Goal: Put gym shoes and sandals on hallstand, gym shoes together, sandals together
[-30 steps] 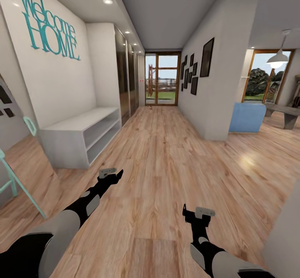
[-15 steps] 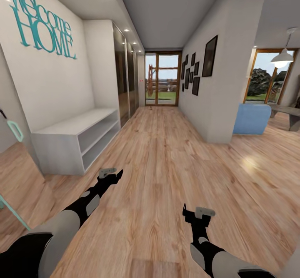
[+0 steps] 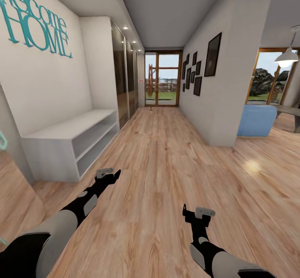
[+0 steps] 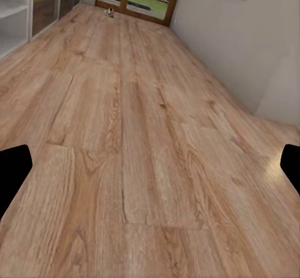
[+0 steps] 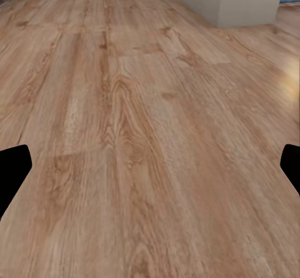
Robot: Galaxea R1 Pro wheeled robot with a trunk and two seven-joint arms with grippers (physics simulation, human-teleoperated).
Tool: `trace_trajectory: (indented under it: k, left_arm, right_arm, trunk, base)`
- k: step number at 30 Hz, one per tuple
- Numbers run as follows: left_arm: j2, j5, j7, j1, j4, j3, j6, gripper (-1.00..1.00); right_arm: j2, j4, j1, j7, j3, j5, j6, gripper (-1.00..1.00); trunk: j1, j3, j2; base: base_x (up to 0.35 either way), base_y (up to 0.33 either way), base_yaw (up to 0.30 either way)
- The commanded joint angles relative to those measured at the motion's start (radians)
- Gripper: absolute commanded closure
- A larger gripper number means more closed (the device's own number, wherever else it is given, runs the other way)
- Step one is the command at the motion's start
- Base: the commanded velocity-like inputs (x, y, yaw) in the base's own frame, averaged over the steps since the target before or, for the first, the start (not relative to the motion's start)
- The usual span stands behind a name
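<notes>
1. Nearest to the camera are the two arms, both held low over the corridor floor (image 3: 166, 174). The right gripper (image 3: 199, 214) is closest and the left gripper (image 3: 107, 174) is a little further forward. In each wrist view the two dark finger tips sit at opposite edges with bare planks between them, so both pairs of jaws stand wide apart and hold nothing.

2. Beyond the left gripper, against the wall with the teal lettering (image 3: 35, 24), stands a plain low white shelf bench (image 3: 68, 138) with two open shelves. I see no tall back on it, but I judge it is the hallstand.

3. Further on are dark wardrobe doors (image 3: 121, 78) on one side and framed pictures (image 3: 212, 55) on the other; a blue sofa (image 3: 256, 120) shows through the opening.

4. At the far end, on the floor just before the glass door (image 3: 161, 79), lies a small thing. In the left wrist view it shows as a pale speck with green and red (image 4: 109, 12), which I judge is one gym shoe, well apart from the robot. It is too small to tell more. The sandals are not to be made out.

5. Handling, as a judgement: a sneaker is light, with a soft upper and a stiff sole. The collar by the heel looks the best place to take hold, across the narrow width.
</notes>
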Motion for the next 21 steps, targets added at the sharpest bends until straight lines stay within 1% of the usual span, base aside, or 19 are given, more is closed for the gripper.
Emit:
trace_trajectory:
  k: [1,6,7,12,21]
  left_arm:
    - [0.001,0.007,-0.008,-0.001,0.002,0.003,0.0,-1.0]
    - [0.01,0.007,-0.008,-0.001,0.002,0.004,0.0,-1.0]
    - [0.019,0.007,-0.009,-0.001,0.002,0.005,0.001,-1.0]
    - [0.029,0.008,-0.009,-0.001,0.0,0.004,0.001,-1.0]
    - [0.031,0.008,-0.009,-0.001,0.0,0.004,0.001,-1.0]
  right_arm:
    - [0.0,0.001,0.0,-0.001,0.0,-0.002,-0.003,-1.0]
    - [0.001,0.001,-0.001,-0.002,0.0,-0.002,-0.003,-1.0]
    - [0.0,0.001,-0.001,-0.002,0.0,-0.002,-0.003,-1.0]
    - [0.0,0.001,-0.001,-0.002,0.0,-0.002,-0.003,-1.0]
    - [0.0,0.001,-0.001,-0.002,0.0,-0.002,-0.003,-1.0]
  trunk:
    - [0.0,-0.001,0.0]
    - [0.0,-0.001,0.0]
    - [0.0,-0.001,0.0]
    - [0.0,-0.001,0.0]
    - [0.0,-0.001,0.0]
  base:
    - [0.344,0.0,0.0]
    - [0.345,0.0,0.0]
    - [0.346,0.0,0.0]
    - [0.346,0.0,0.0]
    - [0.346,0.0,0.0]
